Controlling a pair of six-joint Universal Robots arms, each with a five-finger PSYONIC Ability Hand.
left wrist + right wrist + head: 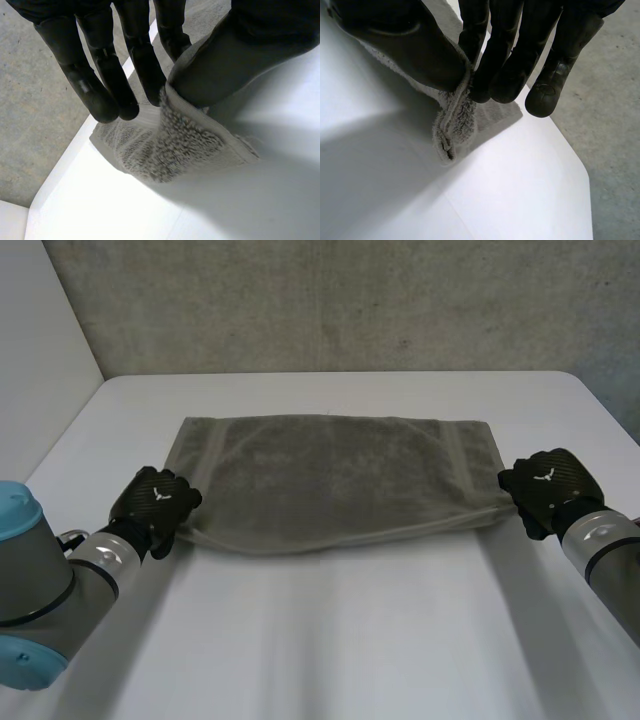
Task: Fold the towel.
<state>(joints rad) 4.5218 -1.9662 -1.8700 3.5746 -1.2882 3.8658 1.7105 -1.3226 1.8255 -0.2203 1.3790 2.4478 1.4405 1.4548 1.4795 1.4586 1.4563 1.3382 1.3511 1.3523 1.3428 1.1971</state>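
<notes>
Bare lab-like test space: white table (330,640), rough concrete wall (330,300).

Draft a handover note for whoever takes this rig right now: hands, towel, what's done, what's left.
Left hand: shut, pinching the towel at its near left corner between thumb and fingers.
Right hand: shut, pinching the near right corner the same way.
Towel: far part on the white table, near edge lifted off it, long side running between the hands.
Done: both near corners gripped.
Left: the fold itself, probably bringing the near edge over to the far edge, then letting go.
</notes>
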